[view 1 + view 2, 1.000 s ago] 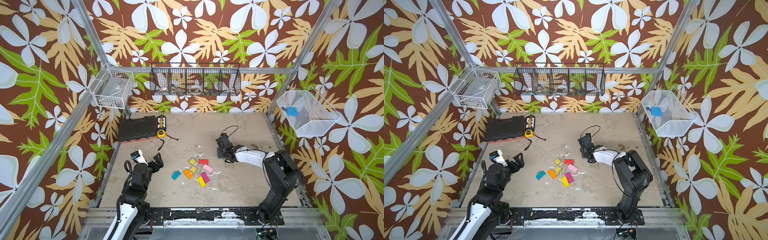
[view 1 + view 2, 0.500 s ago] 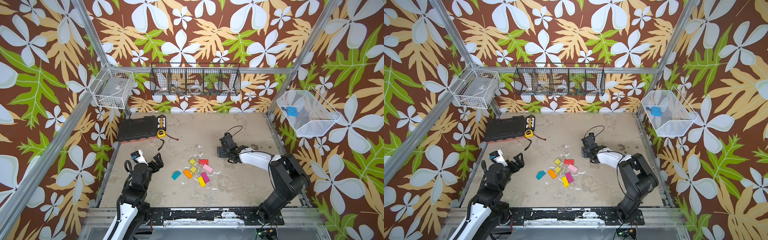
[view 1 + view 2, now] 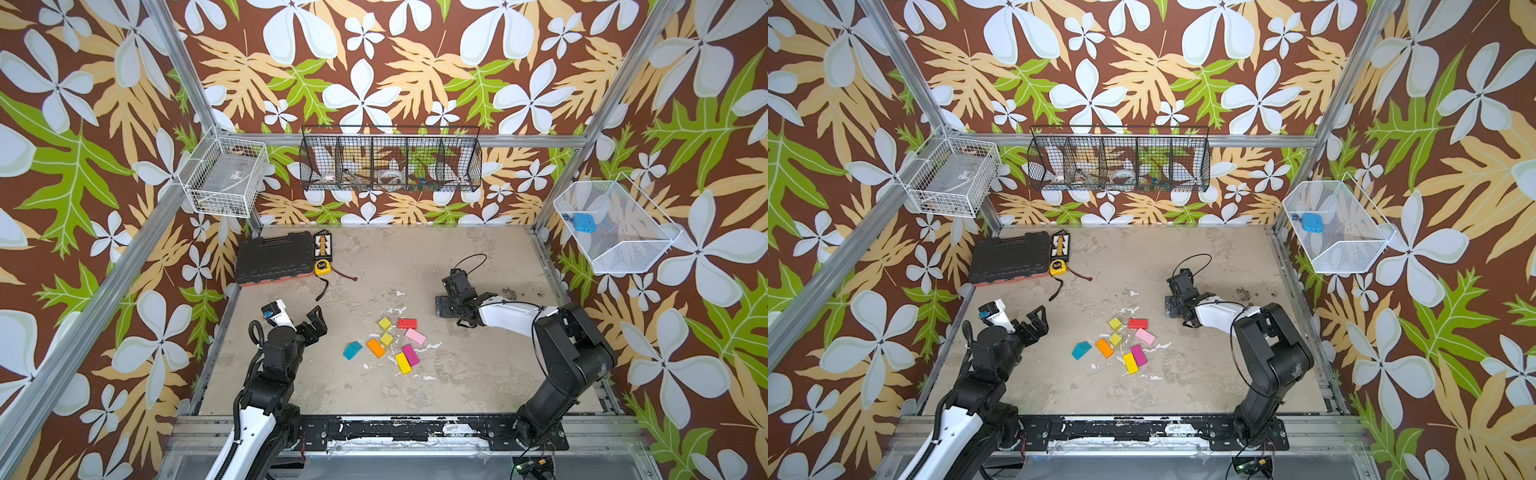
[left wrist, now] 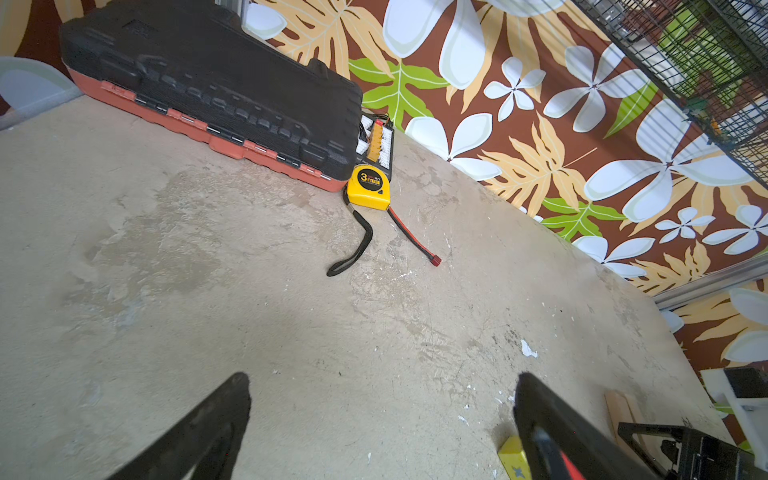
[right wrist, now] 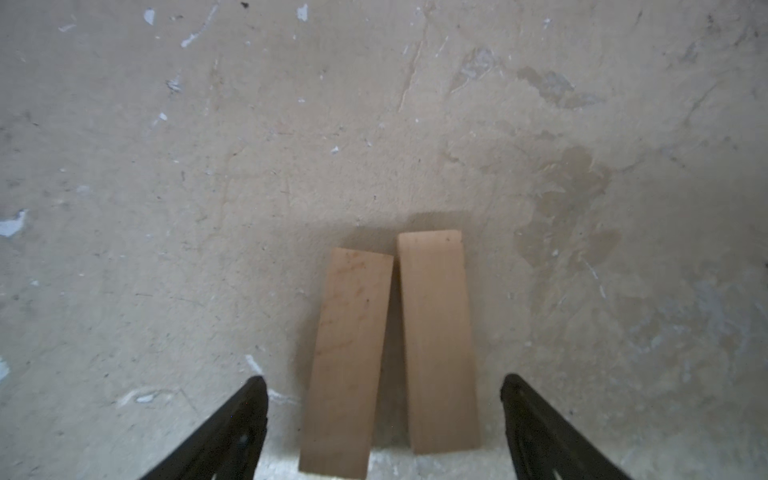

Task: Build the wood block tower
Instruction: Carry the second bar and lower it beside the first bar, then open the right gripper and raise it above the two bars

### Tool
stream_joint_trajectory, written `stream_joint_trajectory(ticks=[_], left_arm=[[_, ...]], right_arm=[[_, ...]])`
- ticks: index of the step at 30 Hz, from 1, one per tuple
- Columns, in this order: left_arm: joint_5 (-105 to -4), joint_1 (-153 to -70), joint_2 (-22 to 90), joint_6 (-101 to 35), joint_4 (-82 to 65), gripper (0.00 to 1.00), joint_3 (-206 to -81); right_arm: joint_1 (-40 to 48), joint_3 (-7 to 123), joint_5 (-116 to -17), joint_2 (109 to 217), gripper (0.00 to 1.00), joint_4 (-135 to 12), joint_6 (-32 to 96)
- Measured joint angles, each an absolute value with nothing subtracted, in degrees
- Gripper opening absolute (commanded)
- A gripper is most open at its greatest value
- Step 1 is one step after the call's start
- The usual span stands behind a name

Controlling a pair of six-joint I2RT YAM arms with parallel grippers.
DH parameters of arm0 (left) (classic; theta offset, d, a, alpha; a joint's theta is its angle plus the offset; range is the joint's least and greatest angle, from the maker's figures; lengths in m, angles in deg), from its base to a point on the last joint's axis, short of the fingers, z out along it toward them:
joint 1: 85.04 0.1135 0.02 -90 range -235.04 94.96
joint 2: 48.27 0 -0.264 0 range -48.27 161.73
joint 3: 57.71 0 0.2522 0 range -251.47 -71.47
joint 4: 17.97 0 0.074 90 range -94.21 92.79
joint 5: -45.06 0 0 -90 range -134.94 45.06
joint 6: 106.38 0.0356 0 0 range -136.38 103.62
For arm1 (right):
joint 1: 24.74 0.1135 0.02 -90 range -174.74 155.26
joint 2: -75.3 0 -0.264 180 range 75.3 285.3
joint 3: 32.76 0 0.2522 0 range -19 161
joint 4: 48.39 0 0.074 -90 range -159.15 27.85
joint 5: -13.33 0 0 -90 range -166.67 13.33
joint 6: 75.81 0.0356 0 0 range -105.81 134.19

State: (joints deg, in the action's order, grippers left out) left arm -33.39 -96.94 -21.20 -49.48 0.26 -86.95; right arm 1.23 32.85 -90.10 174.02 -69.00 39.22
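Two black robot arms with white links stood at seven and five o'clock.
The left arm [image 3: 282, 353] bore ribbed black cable [image 3: 237, 411] and a white wrist camera [image 3: 277, 312]; the right arm [image 3: 569, 349], a thin looped wire [image 3: 471, 254].

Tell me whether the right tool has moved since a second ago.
Yes. The right tool has shifted slightly rightward in both top views, away from the red block, which stayed put; its jaws stand open over two tan planks.

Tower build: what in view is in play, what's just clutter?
In play: tan planks, yellow-green cubes, red brick, pink brick, orange brick, yellow brick, magenta brick, teal roof piece.
Clutter: tool case, tape measure, red-tipped cable, wall baskets.
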Motion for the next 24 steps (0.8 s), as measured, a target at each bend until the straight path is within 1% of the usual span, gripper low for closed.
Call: stream_joint_trajectory(ticks=[4, 9, 21, 24], left_arm=[[-33.39, -96.94, -21.16, -49.48, 0.26, 1.00, -86.95], [-33.39, -96.94, -21.05, -49.51, 0.26, 1.00, -86.95], [-33.39, -96.94, -21.05, -49.51, 0.26, 1.00, -86.95], [-33.39, -96.94, -21.05, -49.51, 0.26, 1.00, -86.95]], right_arm=[[0.23, 32.88, -89.66, 174.89, 0.81, -69.00, 39.22], [0.12, 33.16, -88.68, 175.44, 0.70, -69.00, 39.25], [-0.54, 34.06, -87.74, 176.60, 0.53, -68.52, 39.40], [-0.73, 34.27, -87.61, 176.80, 0.51, -68.35, 39.42]])
